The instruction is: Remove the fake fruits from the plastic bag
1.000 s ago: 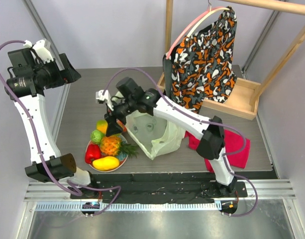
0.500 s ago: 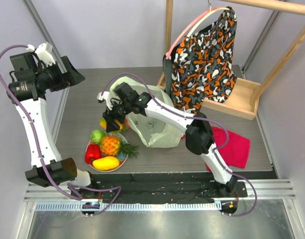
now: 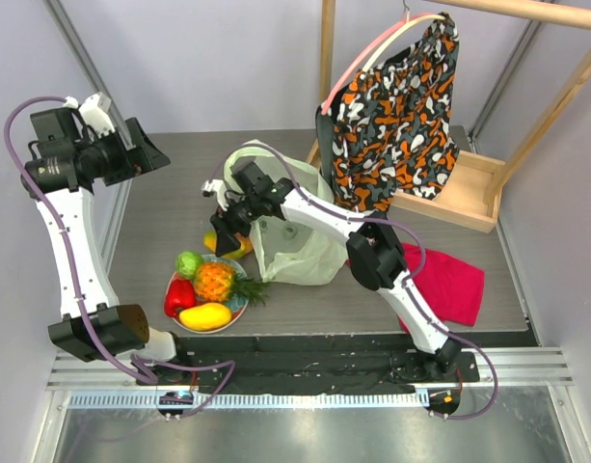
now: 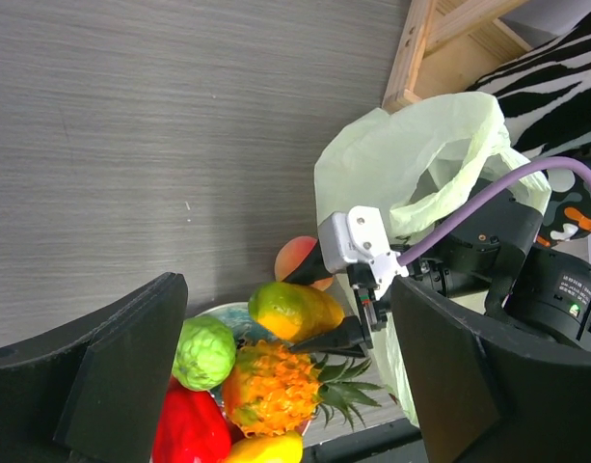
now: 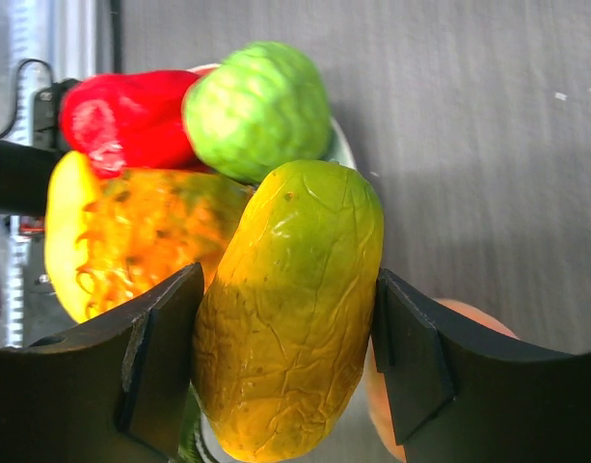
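Yellow-green mango [image 5: 290,309], wrinkly skin, clamped between the right fingers [image 5: 150,367]. Right wrist cam is basically all fruit lol. Where's the bag?

Reply: left wrist cam has it. Crinkly see-through plastic bag [image 4: 401,164] slumped on the surface [image 4: 131,145] just beside the plate [image 4: 229,316], mango by its rim. Left fingers [image 4: 112,386] wide apart, empty.

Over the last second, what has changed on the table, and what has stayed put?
The right arm came down toward the table, and the plastic bag stayed bunched around it. The right gripper holds a mango beside the plate. The left gripper edged right. The pineapple stayed on it.
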Controlling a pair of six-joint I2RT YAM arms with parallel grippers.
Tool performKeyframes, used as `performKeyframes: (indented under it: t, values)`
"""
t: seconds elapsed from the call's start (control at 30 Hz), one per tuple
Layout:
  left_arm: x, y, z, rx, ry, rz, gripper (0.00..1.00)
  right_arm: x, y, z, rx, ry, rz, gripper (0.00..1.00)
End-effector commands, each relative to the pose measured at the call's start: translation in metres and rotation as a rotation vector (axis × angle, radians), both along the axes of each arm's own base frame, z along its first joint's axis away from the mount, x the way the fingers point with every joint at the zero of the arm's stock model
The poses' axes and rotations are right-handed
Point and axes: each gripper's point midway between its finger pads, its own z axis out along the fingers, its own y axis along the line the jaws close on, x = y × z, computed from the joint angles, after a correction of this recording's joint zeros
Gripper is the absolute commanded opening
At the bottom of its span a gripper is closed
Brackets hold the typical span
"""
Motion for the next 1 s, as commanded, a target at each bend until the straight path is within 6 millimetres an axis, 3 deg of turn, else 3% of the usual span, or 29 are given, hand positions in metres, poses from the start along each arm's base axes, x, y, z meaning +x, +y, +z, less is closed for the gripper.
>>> performKeyframes:
  t: [0.0, 0.33, 0.63, 0.83, 0.97]
  values:
    - [0.001, 0.002, 0.002, 0.02, -0.022, -0.011, 0.91, -0.017, 0.014, 0.013, 0.078, 0.07, 0.062, 0.5]
    - [-0.002, 0.001, -0.006, 0.018, -0.005, -0.018, 0.91, -0.011, 0.02, -0.018, 0.047, 0.109, 0.021, 0.54]
    - [-0.003, -0.001, -0.011, 0.007, 0.006, -0.027, 0.9, -0.016, 0.015, -0.031, 0.018, 0.138, 0.02, 0.55]
    - [-0.003, -0.003, -0.012, 0.003, 0.006, -0.033, 0.9, -0.016, 0.008, -0.051, -0.051, 0.11, -0.008, 0.56]
    - [-0.004, -0.003, -0.014, 0.002, 0.008, -0.035, 0.9, -0.02, 0.004, -0.052, -0.06, 0.111, 0.008, 0.63]
